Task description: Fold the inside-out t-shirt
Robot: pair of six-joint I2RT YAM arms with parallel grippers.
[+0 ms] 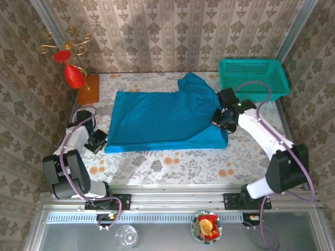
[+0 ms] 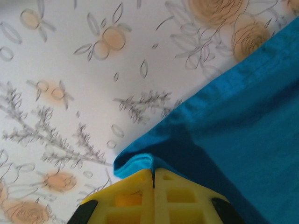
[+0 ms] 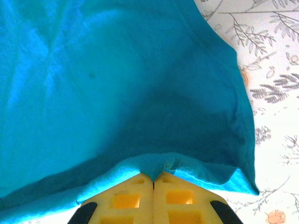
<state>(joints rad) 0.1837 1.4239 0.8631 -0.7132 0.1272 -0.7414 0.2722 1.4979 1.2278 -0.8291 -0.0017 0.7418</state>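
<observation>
Top external basket (image 1: 226, 78), right gripper (image 3: 153, 177) pinching t-shirt (image 3: 117, 93)

No legible text, no labels, brands, numbers or signs anywhere

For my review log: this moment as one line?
left gripper: shut on corner of bright blue cloth t-shirt | right gripper: shut on its edge | t-shirt: spread on floral table
</observation>
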